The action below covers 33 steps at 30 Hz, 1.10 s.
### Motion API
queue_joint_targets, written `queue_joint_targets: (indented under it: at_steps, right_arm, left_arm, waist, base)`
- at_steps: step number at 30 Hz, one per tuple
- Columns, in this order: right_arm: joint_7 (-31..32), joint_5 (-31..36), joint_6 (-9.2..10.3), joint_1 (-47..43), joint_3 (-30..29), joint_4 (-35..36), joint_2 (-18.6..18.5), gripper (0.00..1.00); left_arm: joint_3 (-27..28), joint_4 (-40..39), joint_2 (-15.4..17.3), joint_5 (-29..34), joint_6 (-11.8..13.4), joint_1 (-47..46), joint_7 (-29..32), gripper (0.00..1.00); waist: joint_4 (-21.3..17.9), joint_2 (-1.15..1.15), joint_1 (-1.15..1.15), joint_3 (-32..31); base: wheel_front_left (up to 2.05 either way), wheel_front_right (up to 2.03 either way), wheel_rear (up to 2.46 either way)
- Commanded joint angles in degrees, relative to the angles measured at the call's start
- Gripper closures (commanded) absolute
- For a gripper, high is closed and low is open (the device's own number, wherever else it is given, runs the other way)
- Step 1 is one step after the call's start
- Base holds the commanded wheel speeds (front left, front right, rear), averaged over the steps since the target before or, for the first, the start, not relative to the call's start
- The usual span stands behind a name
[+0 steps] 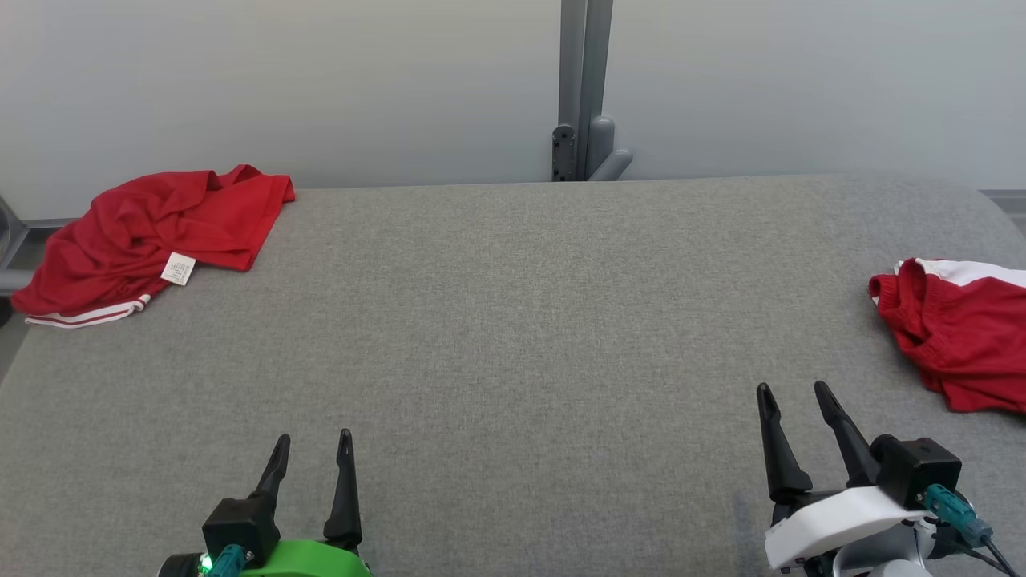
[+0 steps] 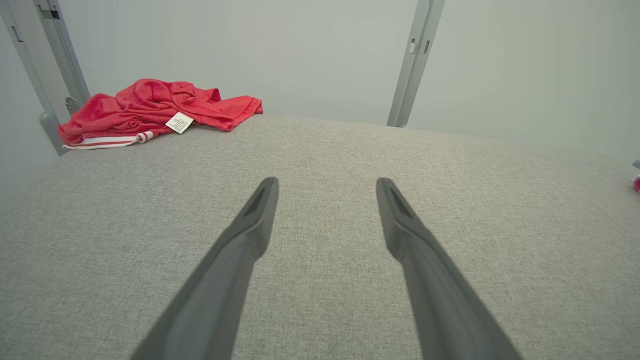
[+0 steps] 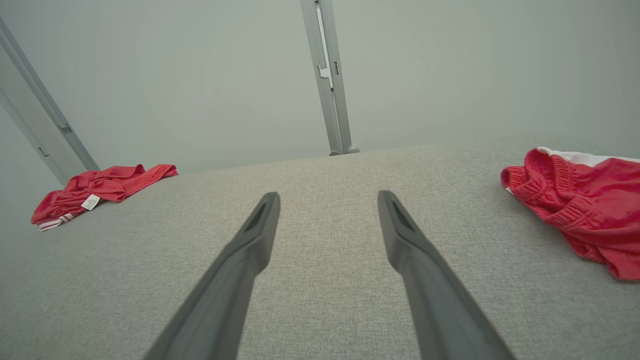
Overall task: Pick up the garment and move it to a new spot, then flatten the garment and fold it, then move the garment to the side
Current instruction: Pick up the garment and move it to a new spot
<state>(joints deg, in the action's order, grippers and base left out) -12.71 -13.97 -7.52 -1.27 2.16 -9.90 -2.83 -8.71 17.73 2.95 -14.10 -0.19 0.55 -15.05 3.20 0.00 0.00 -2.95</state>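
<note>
A crumpled red garment [image 1: 152,232] with a white label and striped white trim lies at the far left corner of the grey table [image 1: 513,336]; it also appears as the garment [image 2: 155,107] and, small, as the garment [image 3: 100,190]. Red shorts with a gathered waistband and white panel [image 1: 962,328] lie at the right edge, seen closer as the shorts [image 3: 580,200]. My left gripper [image 1: 311,458] stands open near the front left, nothing between its fingers. My right gripper [image 1: 795,394] stands open at the front right, a short way from the shorts. Both hover over bare cloth.
A grey metal post [image 1: 583,88] with a bracket rises behind the table's far edge against a pale wall. Slanted frame bars [image 2: 30,75] stand beyond the left corner. The table's far corners curve away at left and right.
</note>
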Motion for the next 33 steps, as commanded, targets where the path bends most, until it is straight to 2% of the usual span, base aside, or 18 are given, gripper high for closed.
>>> queue_joint_targets:
  at_steps: [1, 10, 16, 21, 33]
  right_arm:
    - [-0.28, -0.39, 0.06, -0.18, -0.01, -0.10, -0.13, 0.00]
    - [-0.57, -0.29, 0.06, 0.22, -0.24, -0.56, -0.13, 0.00]
    - [-0.73, -0.43, 0.06, -0.16, -0.28, -0.19, -0.12, 0.00]
    - [-1.05, -0.22, 0.06, -0.58, -0.90, 0.72, -0.13, 0.00]
    - [-1.52, 1.26, 0.06, -0.30, -2.66, 2.52, -0.14, 0.00]
  left_arm:
    - [0.14, 0.01, -0.01, 0.26, -0.12, -0.80, -0.16, 0.00]
    - [0.35, 0.09, -0.03, 0.43, -0.26, -1.18, -0.16, 0.00]
    - [0.27, -0.01, 0.00, 0.55, -0.12, -1.67, -0.17, 0.00]
    - [0.39, -0.68, 0.02, 0.83, -0.06, -1.94, -0.16, 0.00]
    - [1.81, -2.93, 0.07, 1.61, 0.05, -2.13, -0.16, 0.00]
  waist:
    - [0.13, 0.00, 0.00, 0.09]
    - [0.86, 0.00, 0.00, 0.38]
    - [3.62, 0.00, 0.00, 0.41]
    - [8.89, 0.00, 0.00, 1.04]
    - [26.57, 0.00, 0.00, 3.43]
  base:
    - [0.00, 0.00, 0.00]
    - [0.00, 0.00, 0.00]
    - [0.00, 0.00, 0.00]
    - [0.00, 0.00, 0.00]
    - [0.00, 0.00, 0.00]
